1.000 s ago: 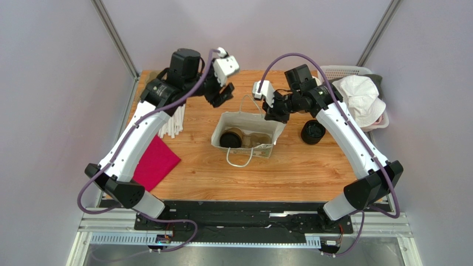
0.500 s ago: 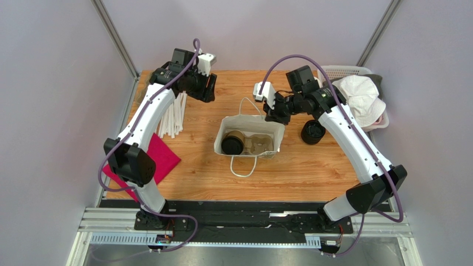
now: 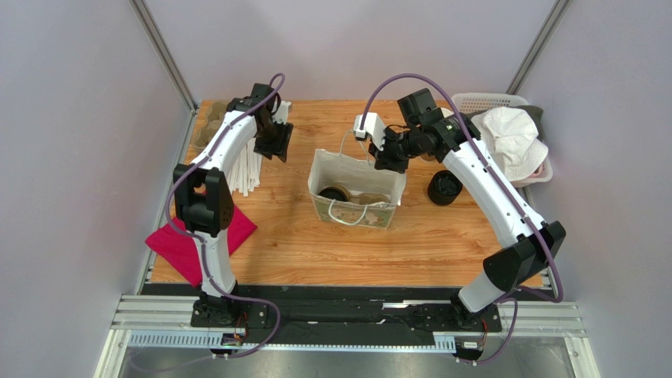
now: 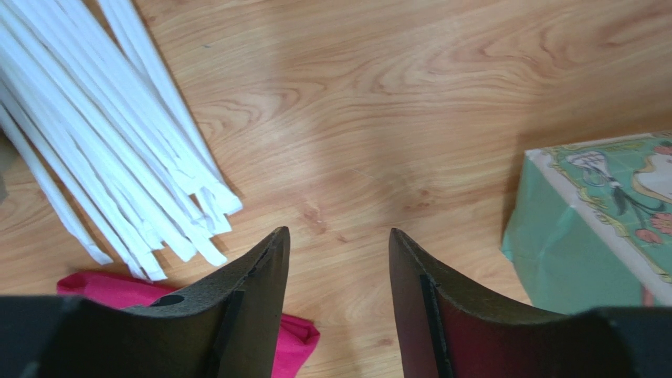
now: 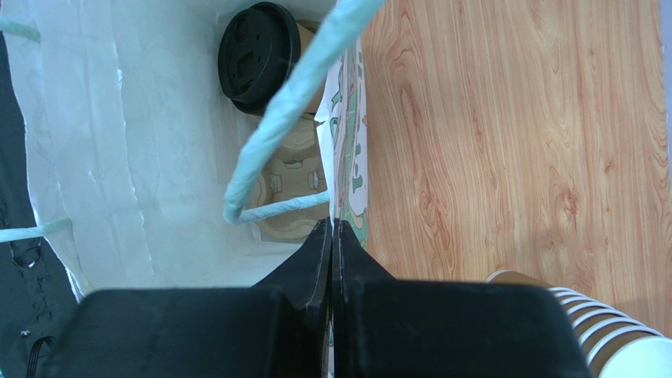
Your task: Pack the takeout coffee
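**Right arm pinching the bag's rim, coffee sitting inside**

A magenta cloth (image 3: 197, 236) is lying along the left edge of the tabletop (image 3: 442, 244), toward the near left corner. Beyond it, a bundle of white straws (image 3: 246, 167) is fanning out along the same edge toward the far left corner. The left gripper (image 4: 337, 244) is hovering over bare wood just beside the straws' ends. Its jaws are standing apart, with nothing between them.

In the middle of the tabletop a paper bag (image 3: 355, 211), green and printed on the outside, is standing open. One loop handle is hanging down its near wall. The takeout coffee (image 5: 260, 53) is resting at the bottom of the bag, toward its left end, with its black lid showing from above. A brown cardboard insert (image 5: 296, 197) is lying just beside it.

The right gripper (image 5: 331, 230) is reaching in over the bag's far right corner. Its jaws are clenched on the bag's rim, next to a pale green handle. To the right of the bag, apart from it, a dark round object (image 3: 444, 187) is sitting on the wood. At the far right corner a white basket (image 3: 481, 101) is holding a white hat (image 3: 513, 138).
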`<state>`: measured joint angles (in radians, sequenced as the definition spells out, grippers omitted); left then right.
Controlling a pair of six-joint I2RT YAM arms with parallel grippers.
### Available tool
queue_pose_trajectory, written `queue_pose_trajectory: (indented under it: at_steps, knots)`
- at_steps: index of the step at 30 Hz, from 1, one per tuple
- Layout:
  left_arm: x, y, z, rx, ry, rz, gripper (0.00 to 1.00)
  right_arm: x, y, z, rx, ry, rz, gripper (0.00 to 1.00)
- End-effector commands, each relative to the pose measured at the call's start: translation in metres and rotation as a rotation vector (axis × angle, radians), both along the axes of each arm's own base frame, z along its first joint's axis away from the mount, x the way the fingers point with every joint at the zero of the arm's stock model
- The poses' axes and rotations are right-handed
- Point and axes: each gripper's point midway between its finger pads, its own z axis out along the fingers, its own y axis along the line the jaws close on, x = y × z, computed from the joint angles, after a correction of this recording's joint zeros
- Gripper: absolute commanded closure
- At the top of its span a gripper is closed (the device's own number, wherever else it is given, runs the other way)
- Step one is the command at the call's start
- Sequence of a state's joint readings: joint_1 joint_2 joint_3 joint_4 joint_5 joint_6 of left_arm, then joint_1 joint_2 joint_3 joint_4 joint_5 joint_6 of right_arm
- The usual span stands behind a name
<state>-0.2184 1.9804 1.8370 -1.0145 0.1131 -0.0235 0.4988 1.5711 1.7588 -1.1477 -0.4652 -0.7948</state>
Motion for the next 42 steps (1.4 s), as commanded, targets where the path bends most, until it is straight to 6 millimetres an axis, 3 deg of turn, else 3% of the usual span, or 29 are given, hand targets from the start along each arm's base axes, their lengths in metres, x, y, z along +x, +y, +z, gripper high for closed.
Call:
queue_pose_trajectory:
  at_steps: [1, 9, 17, 22, 29, 42]
  knots:
    - [0.033, 0.025, 0.004, 0.042, -0.058, 0.057, 0.44, 0.009, -0.003, 0.004, -0.015, -0.011, -0.026, 1.00]
    - [0.085, 0.057, -0.020, 0.094, -0.100, 0.053, 0.51, 0.031, -0.005, 0.001, -0.025, 0.024, -0.075, 0.97]
    - [0.116, 0.075, -0.040, 0.140, -0.156, 0.031, 0.54, 0.033, -0.008, -0.001, -0.038, 0.054, -0.093, 0.87]
    - [0.125, 0.083, -0.058, 0.158, -0.149, 0.027, 0.55, 0.036, -0.008, 0.003, -0.040, 0.055, -0.108, 0.79]
    - [0.136, 0.072, -0.070, 0.108, -0.154, -0.008, 0.56, 0.040, -0.009, 0.013, -0.033, 0.046, -0.125, 0.68]
    - [0.128, 0.080, -0.099, 0.147, -0.082, 0.022, 0.57, 0.040, -0.003, 0.043, 0.014, 0.015, -0.142, 0.46]
